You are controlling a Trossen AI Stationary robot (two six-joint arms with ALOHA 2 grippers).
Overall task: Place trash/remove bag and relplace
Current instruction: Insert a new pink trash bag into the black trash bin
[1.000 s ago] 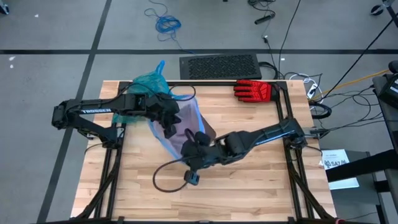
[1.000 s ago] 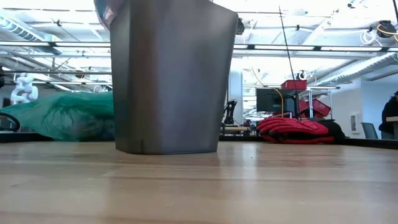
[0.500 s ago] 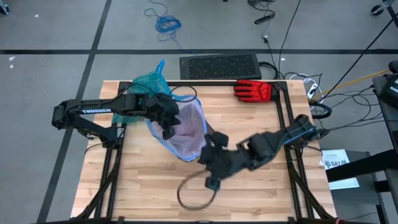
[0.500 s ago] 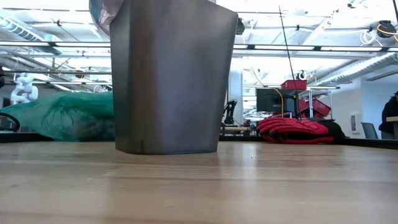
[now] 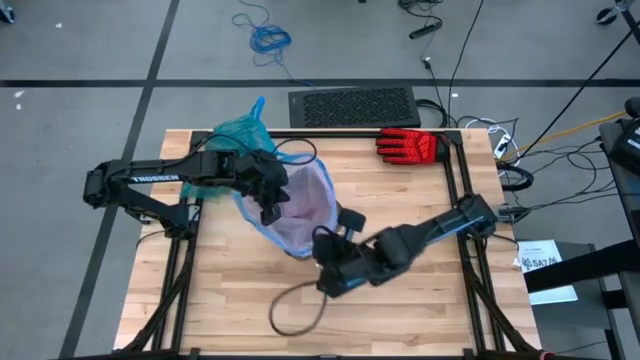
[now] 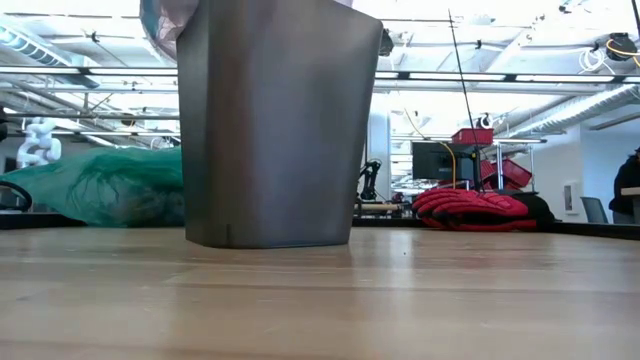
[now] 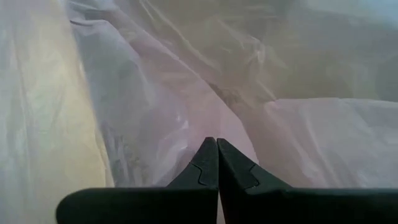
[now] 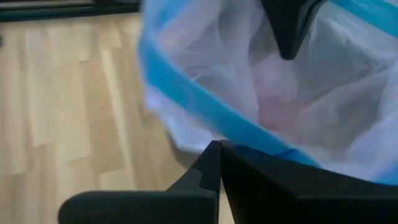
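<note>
A pale pink translucent bag [image 5: 300,205] with a blue edge hangs open in the mouth of a grey bin [image 6: 275,125] at mid-table. My left gripper [image 5: 270,208] is shut at the bag's left side, its tips [image 7: 216,142] against pink film. My right gripper [image 5: 322,243] is shut at the bag's near rim, by the blue edge [image 8: 186,93]. The teal bag [image 5: 235,135] lies filled on the table's far left, also seen low [image 6: 100,185]. The trash is out of view. My left gripper has pink film [image 7: 205,118] at its shut tips, slanting down from the table's left; creases run to the tips, but whether a layer is pinched is hidden by the fingers. My right gripper meets the bag's blue edge [image 8: 245,142] at its shut tips, slanting down from the near right. The edge runs across the fingers and is drawn out toward them; the pinch itself is hidden.
A red-and-black glove [image 5: 408,145] lies at the far right corner. A dark cable loop [image 5: 295,312] hangs from my right gripper above the table. A black mat [image 5: 352,105] sits beyond the far edge. Bare wood lies to the bin's right and near side.
My right gripper has swung toward the near-right and turned at the wrist, then come back a little toward the bin. The pink bag's mouth has spread wider on its near-right side. The cable loop has moved with my right gripper.
</note>
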